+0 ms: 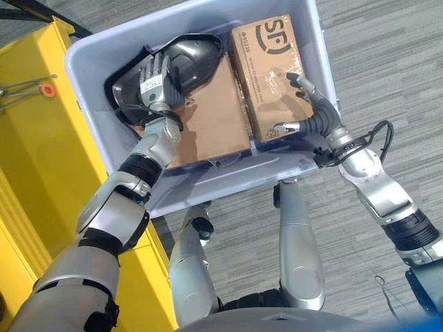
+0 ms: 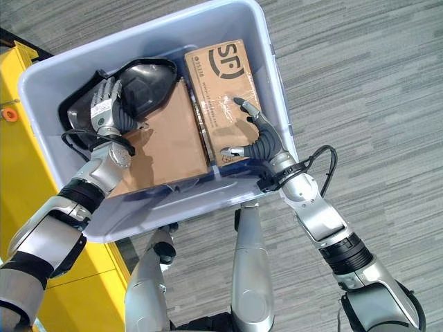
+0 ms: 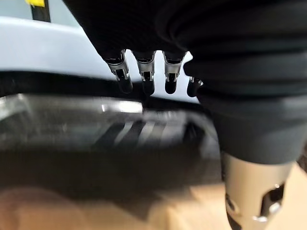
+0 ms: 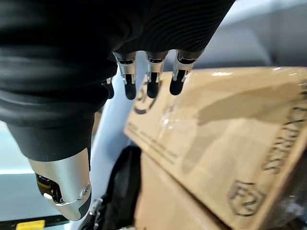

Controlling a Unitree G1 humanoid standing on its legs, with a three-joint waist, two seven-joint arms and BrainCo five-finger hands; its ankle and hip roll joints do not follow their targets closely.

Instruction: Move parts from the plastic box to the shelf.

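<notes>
Black part (image 1: 180, 62) under left hand (image 1: 154, 84).

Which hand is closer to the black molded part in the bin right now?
Left. The left hand hovers above the black molded part with straight fingers. The right hand is across the plastic box, above the printed cardboard box, apart from the part.

In my pale plastic box (image 2: 273, 83) lie a glossy black part (image 2: 149, 86) (tilted), a flat cardboard sheet (image 2: 166, 142) and a printed carton (image 2: 221, 79).
</notes>
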